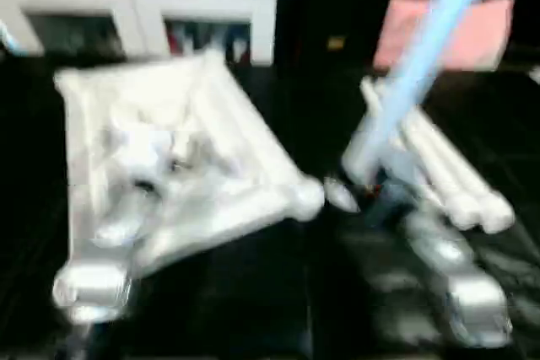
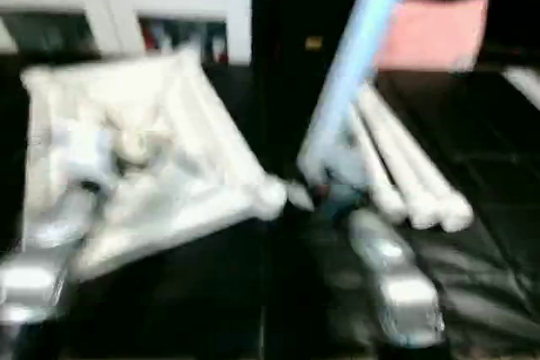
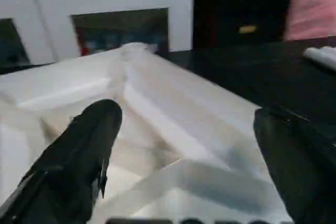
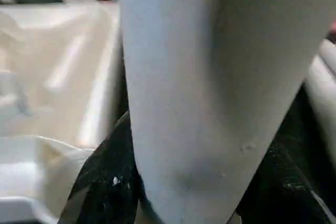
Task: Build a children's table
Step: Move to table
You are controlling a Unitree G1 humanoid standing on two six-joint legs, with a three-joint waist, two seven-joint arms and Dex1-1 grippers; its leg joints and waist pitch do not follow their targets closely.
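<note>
While the right pincer (image 4: pixel 184 203) clamps one tapered tubular leg (image 1: pixel 426 48), that leg stands tilted, its long axis rising up and away toward the pink pillow (image 1: pixel 481 31). Three more smooth white legs (image 1: pixel 447 174) lie side by side on the black counter (image 1: pixel 253 292), just beside it. Left of them the tabletop (image 1: pixel 211 124) lies underside up, ribs showing, a round socket (image 1: pixel 305 197) at its near corner. Above it hangs the left pincer (image 3: pixel 184 166), fingers spread. Behind stands a white cabinet (image 3: pixel 105 3).
</note>
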